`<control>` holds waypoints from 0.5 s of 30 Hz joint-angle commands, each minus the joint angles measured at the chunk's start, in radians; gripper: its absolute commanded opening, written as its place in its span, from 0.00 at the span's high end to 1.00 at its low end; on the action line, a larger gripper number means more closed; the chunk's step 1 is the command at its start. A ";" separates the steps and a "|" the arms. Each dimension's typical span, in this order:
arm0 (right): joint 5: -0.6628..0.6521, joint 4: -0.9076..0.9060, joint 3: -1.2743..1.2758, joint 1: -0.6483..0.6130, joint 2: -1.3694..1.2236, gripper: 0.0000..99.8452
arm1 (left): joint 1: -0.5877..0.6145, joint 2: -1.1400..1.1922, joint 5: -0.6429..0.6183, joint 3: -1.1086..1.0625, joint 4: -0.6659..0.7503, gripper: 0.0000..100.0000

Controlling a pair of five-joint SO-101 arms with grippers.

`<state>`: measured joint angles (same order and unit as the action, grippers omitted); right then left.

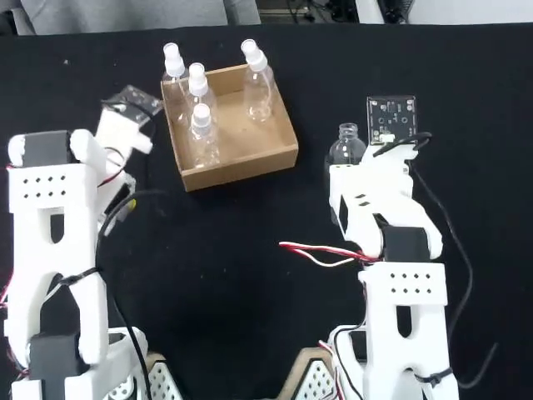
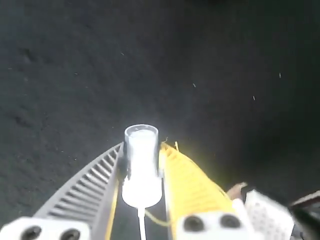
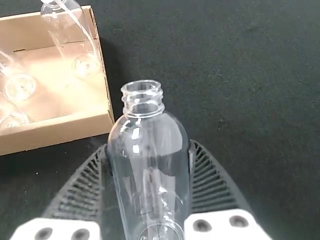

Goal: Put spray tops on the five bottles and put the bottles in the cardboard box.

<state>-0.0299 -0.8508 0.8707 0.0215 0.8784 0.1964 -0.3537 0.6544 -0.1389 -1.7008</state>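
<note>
Black counter (image 1: 250, 275): carries the whole job, with both arms standing at its near edge.

Cardboard box (image 1: 250, 165): sits open-topped at the far centre, between the two arms and within reach of either.

Capped bottles (image 1: 258, 87): four clear bottles stand upright in the box, each fitted with a white spray top. Three are grouped at the left arm's side and one stands apart in the opposite far corner. That leaves floor space free, judged enough for the fifth.

Uncapped bottle (image 3: 147, 150): it is outside the box, towards the right arm's side and near the box's wall. The right gripper (image 3: 148, 155) is closed around its body, one ribbed finger on each flank. The threaded neck is bare and stands clear of the fingers, judged to be presented that way so a top can go on.

Spray top (image 2: 141, 165): the last loose one is pinched between the fingers of the left gripper (image 2: 142, 150), which are closed on its white collar. What appears to be the dip tube trails back toward the wrist, though it is thin and hard to confirm. The left arm is beside the box's other side, well apart from the open neck.

Status: four of five complete; capping and boxing the fifth are outstanding.
</note>
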 commanded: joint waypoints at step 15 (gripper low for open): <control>-0.009 0.000 0.061 -0.078 0.200 0.97 | -0.004 -0.367 -0.298 -0.117 0.219 0.97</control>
<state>-0.0299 -0.8508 0.9260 -0.0077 0.9981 0.1964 -0.5976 0.4350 -0.1542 -1.5812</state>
